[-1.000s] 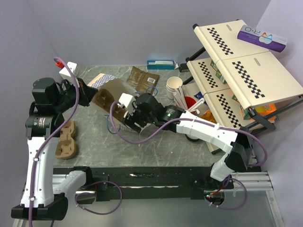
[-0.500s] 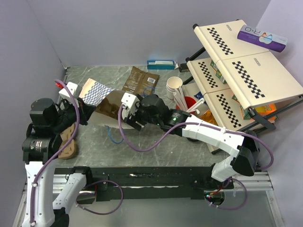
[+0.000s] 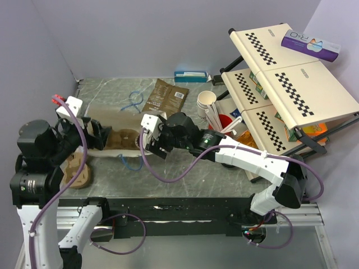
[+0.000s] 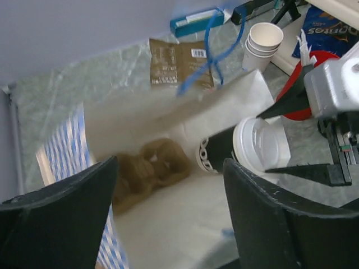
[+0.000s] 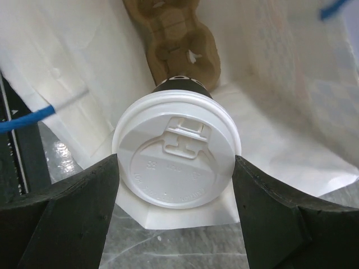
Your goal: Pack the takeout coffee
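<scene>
While the takeout coffee (image 4: 259,147) lies on its side at the mouth of the white paper bag (image 5: 280,129), its lid faces back out toward the right gripper (image 5: 175,161). That gripper's fingers press on the lid's rim from either side, so it is clamped on the cup. The dark base points at the cardboard carrier (image 5: 179,45) deeper in the bag; I cannot tell whether the two touch.

The step in hand looks like sliding the cup in toward a carrier socket. Doing it well likely means pushing straight along the bag's length and keeping the lid centred between the paper walls. The grip should hold until the base is seated, since a cup on its side can roll or leak.

The left gripper (image 4: 169,179) hangs at the left rim of the bag's open mouth with its jaws wide apart and nothing between them. The bag is therefore unheld and may skid toward the left edge of the tabletop (image 3: 185,174) under the push.

Bare surface lies between the bag and the near edge, which gives room to withdraw. Toward the right edge the stack of lidless cups (image 3: 206,102) and the red cup (image 3: 224,120) crowd the right arm's elbow side. A brown packet (image 3: 165,96) lies toward the back edge, and a spare carrier (image 3: 76,171) sits just beside the bag by the left edge.
</scene>
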`<state>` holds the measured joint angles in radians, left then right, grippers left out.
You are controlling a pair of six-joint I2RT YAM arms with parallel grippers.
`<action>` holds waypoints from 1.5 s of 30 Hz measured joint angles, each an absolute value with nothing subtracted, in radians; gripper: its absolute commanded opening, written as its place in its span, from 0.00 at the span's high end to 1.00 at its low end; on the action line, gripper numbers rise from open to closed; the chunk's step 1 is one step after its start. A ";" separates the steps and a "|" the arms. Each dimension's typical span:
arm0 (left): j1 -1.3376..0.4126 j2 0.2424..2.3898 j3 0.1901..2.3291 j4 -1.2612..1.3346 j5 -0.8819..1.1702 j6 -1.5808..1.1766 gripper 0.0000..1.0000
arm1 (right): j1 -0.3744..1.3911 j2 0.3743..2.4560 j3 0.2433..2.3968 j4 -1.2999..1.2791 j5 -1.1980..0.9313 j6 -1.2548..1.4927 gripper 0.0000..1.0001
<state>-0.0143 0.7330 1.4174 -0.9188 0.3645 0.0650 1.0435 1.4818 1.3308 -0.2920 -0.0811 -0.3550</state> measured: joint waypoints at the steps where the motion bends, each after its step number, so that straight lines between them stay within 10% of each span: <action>1: -0.015 0.756 1.445 -0.913 0.376 0.083 0.12 | 1.045 1.486 1.338 -0.299 -0.092 -0.358 1.00; 14: -0.014 1.235 1.933 -1.201 0.568 0.463 0.01 | 1.061 1.536 1.378 -0.339 -0.142 -0.384 1.00; 45: -0.128 1.031 1.655 -1.359 0.562 0.488 0.26 | 1.049 1.667 1.536 -0.326 -0.044 -0.294 1.00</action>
